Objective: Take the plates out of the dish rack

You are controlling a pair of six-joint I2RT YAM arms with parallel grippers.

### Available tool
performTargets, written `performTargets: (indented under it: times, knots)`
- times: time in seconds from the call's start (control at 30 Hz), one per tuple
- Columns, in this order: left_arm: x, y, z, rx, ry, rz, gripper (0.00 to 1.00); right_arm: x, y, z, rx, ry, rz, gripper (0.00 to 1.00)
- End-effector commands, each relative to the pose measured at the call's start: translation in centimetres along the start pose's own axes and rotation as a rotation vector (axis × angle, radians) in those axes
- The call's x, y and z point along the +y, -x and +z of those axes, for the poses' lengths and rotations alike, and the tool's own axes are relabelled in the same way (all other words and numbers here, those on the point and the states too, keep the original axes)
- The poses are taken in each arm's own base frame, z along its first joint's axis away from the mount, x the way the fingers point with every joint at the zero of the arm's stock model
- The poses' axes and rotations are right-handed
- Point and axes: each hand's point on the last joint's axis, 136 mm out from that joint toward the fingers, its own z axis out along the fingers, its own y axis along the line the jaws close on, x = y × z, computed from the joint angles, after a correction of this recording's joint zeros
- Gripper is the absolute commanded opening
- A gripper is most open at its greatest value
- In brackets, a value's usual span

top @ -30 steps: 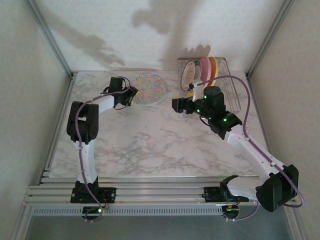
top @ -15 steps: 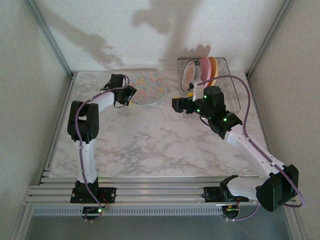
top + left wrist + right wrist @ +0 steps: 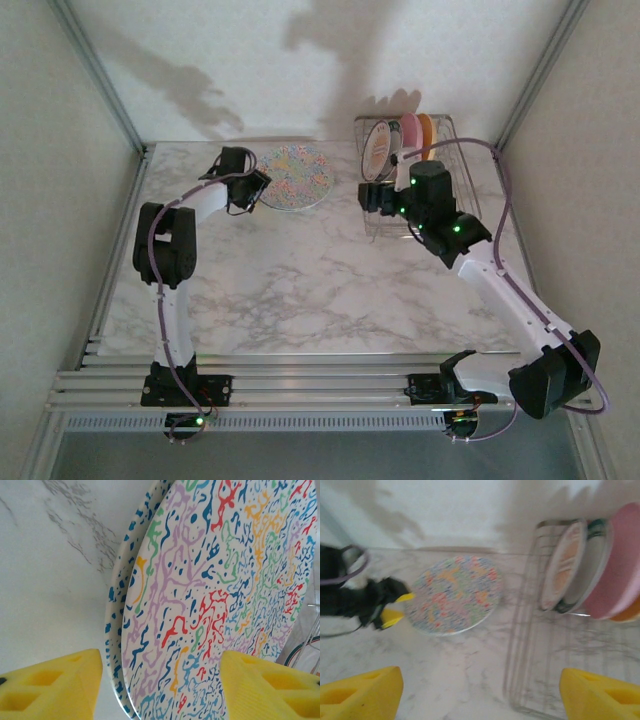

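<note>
Two floral-speckled plates (image 3: 296, 177) lie stacked flat on the marble table, the upper one (image 3: 220, 580) shifted a little off the lower one (image 3: 116, 630). My left gripper (image 3: 257, 186) is open at their left rim, its yellow fingertips (image 3: 50, 687) straddling the edge without touching. The dish rack (image 3: 466, 190) stands at the back right. It holds a white plate with an orange emblem (image 3: 378, 150), a pink plate (image 3: 408, 136) and an orange-yellow plate (image 3: 428, 134), all upright. My right gripper (image 3: 372, 196) hovers open and empty by the rack's front left corner (image 3: 535, 680).
White walls enclose the table on the back and sides, close behind the rack. The stacked plates (image 3: 452, 594) and my left gripper (image 3: 395, 611) lie to the left of the right arm. Bare marble (image 3: 300, 290) stretches across the middle and front of the table.
The right gripper has swung right and back toward the rack's front left corner. The left gripper's jaws have spread wider at the plates' rim.
</note>
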Motion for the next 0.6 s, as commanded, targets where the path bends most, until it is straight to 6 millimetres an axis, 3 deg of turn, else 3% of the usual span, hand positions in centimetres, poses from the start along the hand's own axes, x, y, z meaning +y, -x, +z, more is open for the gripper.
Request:
performTargets:
  times: [0.0, 0.13, 0.27, 0.43, 0.57]
  knots:
    - [-1.7, 0.3, -3.4, -0.055, -0.014, 0.02, 0.67, -5.5, 1.0, -0.8, 0.03, -0.236, 0.086, 0.77]
    - [-2.9, -0.3, -5.1, -0.06, -0.057, 0.025, 0.71, -10.2, 1.4, -0.6, 0.086, -0.378, 0.223, 0.69]
    - [-4.8, -1.1, -7.4, -0.066, -0.122, 0.045, 0.71, -14.2, 1.7, 1.1, 0.141, -0.482, 0.316, 0.64]
    - [-7.7, -3.0, -10.9, -0.06, -0.24, 0.132, 0.71, -17.1, 3.4, 4.2, 0.16, -0.54, 0.314, 0.6]
    - [-9.9, -5.7, -14.6, -0.058, -0.354, 0.256, 0.7, -18.7, 4.4, 7.4, 0.171, -0.534, 0.273, 0.58]
